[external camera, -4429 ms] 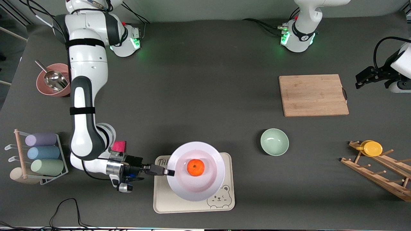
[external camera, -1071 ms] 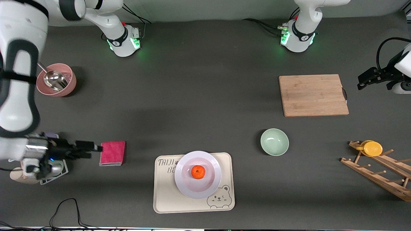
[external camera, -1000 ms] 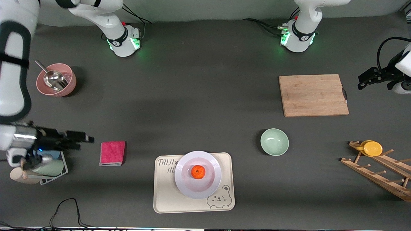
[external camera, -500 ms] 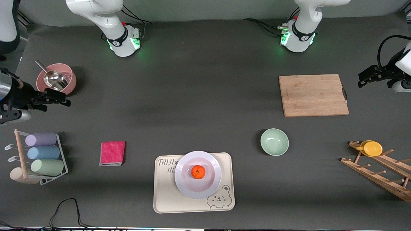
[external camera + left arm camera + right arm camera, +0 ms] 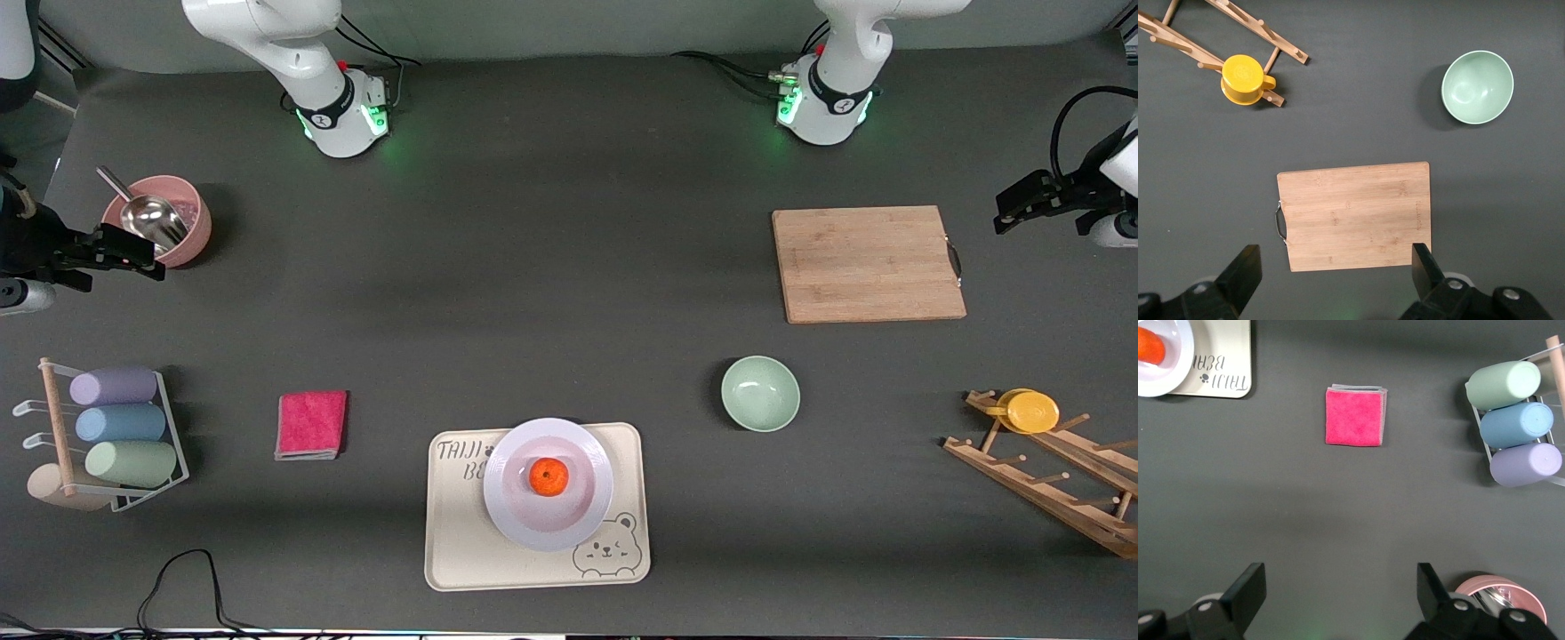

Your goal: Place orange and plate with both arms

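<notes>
The orange (image 5: 548, 476) lies in the middle of the white plate (image 5: 508, 498), which rests on the cream bear tray (image 5: 453, 551) near the front camera. A slice of both shows in the right wrist view, the orange (image 5: 1149, 347) on the plate (image 5: 1171, 367). My right gripper (image 5: 133, 252) is open and empty, up in the air beside the pink bowl (image 5: 188, 233) at the right arm's end of the table; it is also in its wrist view (image 5: 1340, 590). My left gripper (image 5: 1013, 206) is open and empty, up by the left arm's end; its wrist view (image 5: 1336, 267) looks down on the cutting board (image 5: 1355, 215).
A wooden cutting board (image 5: 867, 263), a mint-green bowl (image 5: 759, 393) and a wooden rack (image 5: 1058, 489) with a yellow cup (image 5: 1029, 411) are toward the left arm's end. A pink cloth (image 5: 311, 424) and a wire rack of pastel cups (image 5: 120, 425) are toward the right arm's end.
My right gripper let go of the plate, drew away from the tray and rose toward the pink bowl. The plate with the orange settled on the tray. The left arm barely moved.
</notes>
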`<state>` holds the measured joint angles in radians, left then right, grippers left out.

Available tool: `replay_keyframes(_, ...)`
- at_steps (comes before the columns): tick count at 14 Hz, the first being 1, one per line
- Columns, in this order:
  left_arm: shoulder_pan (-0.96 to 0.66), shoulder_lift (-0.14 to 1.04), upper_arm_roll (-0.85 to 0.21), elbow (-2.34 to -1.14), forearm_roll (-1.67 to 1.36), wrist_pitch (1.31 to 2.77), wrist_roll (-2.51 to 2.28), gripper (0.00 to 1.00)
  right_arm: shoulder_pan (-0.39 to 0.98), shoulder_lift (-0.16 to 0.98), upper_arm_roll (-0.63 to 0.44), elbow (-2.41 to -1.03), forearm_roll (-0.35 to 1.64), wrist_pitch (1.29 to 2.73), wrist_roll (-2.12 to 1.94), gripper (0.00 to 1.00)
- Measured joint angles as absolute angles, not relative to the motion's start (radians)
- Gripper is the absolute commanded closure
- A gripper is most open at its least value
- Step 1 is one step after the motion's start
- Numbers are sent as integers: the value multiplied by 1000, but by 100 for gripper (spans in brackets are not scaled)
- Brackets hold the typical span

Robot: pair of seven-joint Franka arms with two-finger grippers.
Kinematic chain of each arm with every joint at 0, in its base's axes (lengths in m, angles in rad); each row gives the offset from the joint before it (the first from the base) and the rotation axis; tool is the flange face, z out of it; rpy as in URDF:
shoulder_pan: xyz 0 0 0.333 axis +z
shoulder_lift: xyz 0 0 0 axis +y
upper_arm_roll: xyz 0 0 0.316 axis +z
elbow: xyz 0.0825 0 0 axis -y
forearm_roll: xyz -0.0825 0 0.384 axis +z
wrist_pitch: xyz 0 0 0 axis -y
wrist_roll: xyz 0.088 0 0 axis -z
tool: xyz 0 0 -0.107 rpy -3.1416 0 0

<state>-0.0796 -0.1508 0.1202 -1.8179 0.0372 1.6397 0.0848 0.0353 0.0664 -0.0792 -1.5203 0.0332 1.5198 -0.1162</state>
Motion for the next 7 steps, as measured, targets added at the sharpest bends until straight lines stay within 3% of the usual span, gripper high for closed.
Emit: replay_keyframes(7, -81, -127, 120, -1792, 37, 1638, 92, 0, 35, 65, -75, -1502, 17, 1491, -75, 0)
